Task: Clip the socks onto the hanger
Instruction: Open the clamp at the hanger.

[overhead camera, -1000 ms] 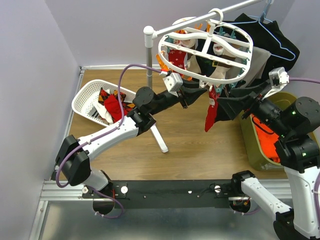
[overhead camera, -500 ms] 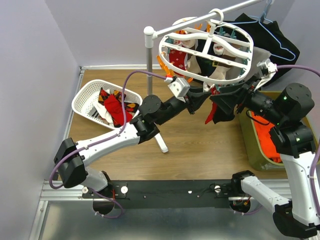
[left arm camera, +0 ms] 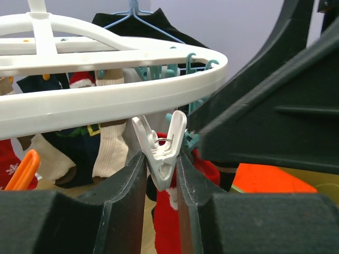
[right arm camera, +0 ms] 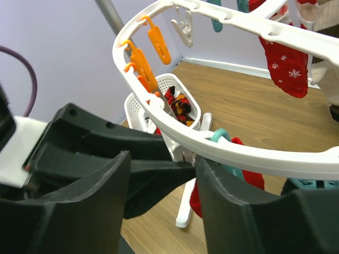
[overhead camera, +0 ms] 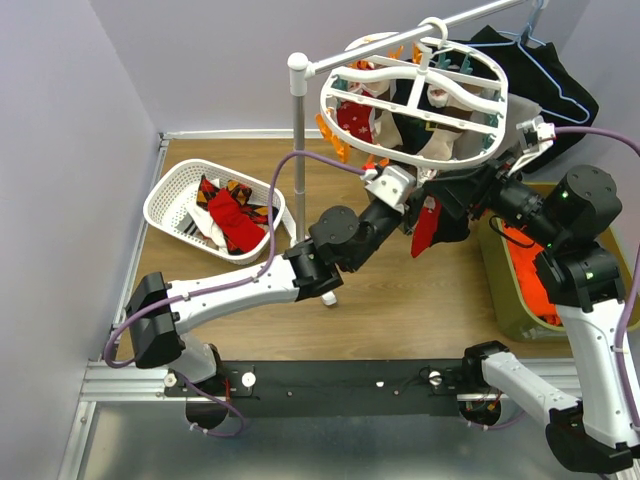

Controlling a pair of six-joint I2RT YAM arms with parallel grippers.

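Hanger (overhead camera: 326, 102) over wood floor (overhead camera: 400, 290) — lilac walls (overhead camera: 200, 60).

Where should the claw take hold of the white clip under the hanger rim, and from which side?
Pinch the white clip across its splayed upper wings, approaching level from the side facing the left claw; they form a V, so squeezing likely opens the lower tip.

Clip (left arm camera: 161, 153) fills left claw (left arm camera: 161, 159) gap; hanger rim (left arm camera: 106, 100) close above; right claw (right arm camera: 161, 174) crowds alongside.
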